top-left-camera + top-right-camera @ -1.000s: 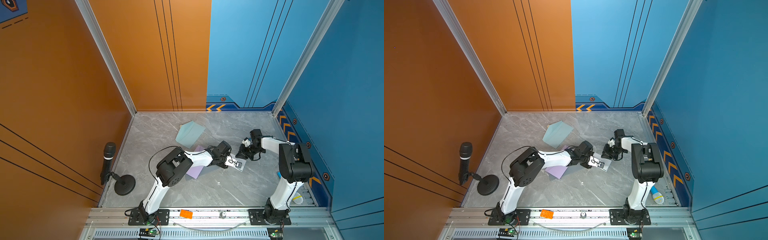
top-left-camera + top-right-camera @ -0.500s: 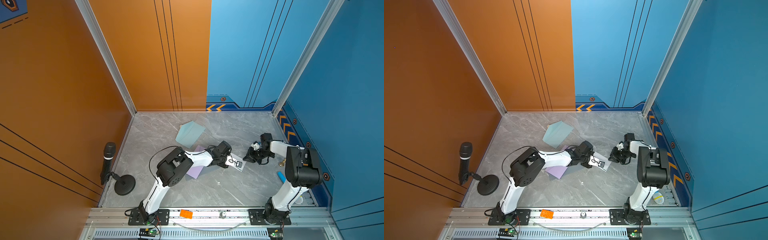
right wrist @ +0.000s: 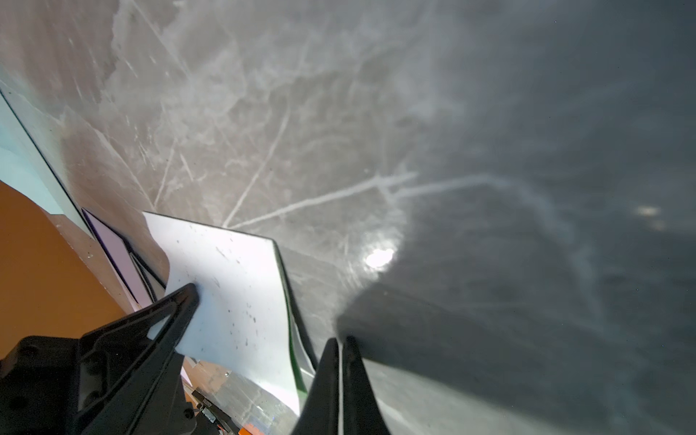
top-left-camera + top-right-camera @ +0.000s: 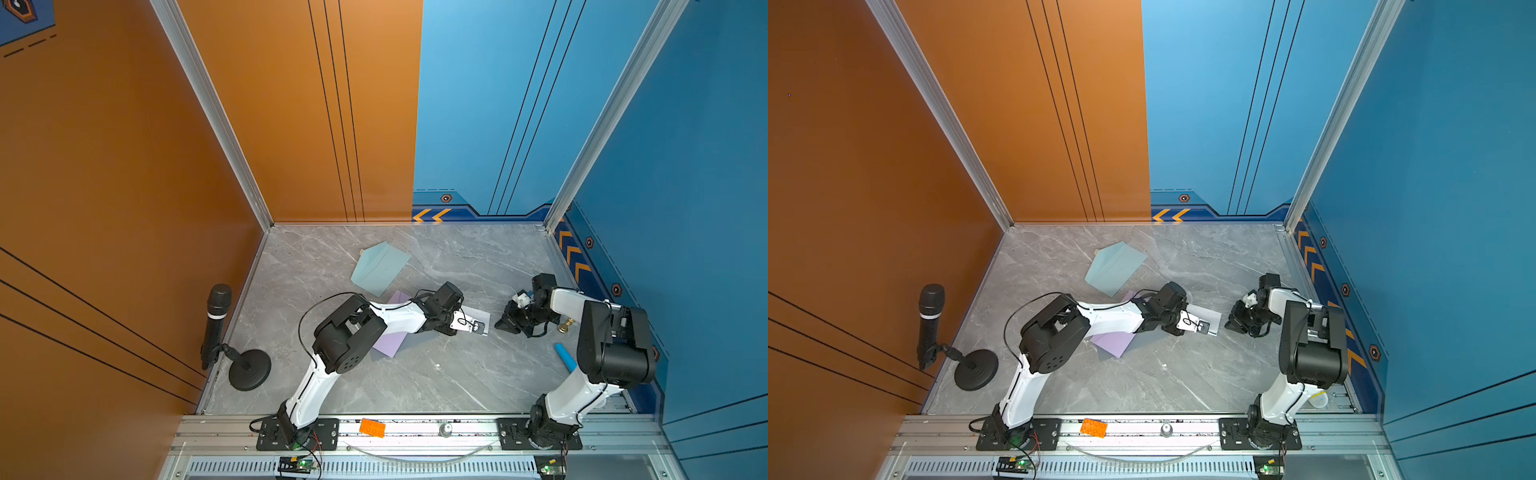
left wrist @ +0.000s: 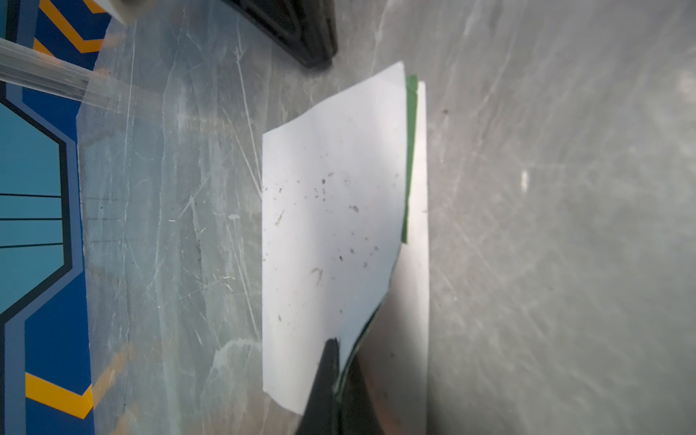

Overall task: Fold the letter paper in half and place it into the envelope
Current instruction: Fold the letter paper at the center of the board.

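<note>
Left end effector (image 5: 339,350) clenches folded white letter paper (image 5: 331,207)
Right end effector (image 3: 339,341) closed, empty; hold halves aligned while it moves away from the paper.

My left arm (image 4: 399,318) and right arm (image 4: 569,301) both wear glossy white shells on the long links, with bulky matte black housings at every joint. Small round holes dot the left shoulder housing (image 4: 345,357). A thin black cable (image 4: 305,316) loops beside my left arm. Each arm rises from a black base plate (image 4: 328,434) fixed with screws. My left pincer (image 4: 476,327) and right pincer (image 3: 340,346) carry slim, tapering black fingers (image 3: 165,320) with triangular cut-outs.
</note>
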Motion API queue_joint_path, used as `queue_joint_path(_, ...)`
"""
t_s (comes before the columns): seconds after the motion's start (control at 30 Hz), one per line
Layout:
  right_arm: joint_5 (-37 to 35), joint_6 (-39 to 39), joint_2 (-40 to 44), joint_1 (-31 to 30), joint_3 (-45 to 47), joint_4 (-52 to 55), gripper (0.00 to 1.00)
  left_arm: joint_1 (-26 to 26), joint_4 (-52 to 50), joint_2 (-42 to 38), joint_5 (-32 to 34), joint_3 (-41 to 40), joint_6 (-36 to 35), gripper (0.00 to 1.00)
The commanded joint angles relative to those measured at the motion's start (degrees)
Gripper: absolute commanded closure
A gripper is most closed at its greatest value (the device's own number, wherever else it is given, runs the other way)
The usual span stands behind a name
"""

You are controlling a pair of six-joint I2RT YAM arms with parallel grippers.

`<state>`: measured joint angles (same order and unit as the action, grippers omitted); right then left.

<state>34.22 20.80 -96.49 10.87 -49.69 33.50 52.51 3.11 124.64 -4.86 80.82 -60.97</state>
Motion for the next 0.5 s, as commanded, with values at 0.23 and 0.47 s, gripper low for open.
queue_joint_path(0.23, 6.72, 3.4, 5.13, -0.18, 2.58, -2.13, 0.68, -0.52, -4.36, 1.92, 3.04, 1.06, 11.96, 1.0)
queue_joint_path(0.47, 9.12, 6.6, 2.64, -2.07, 3.44, -7.23, 0.65, 0.16, -3.89, 2.47, 2.71, 1.46, 14.29, 1.0)
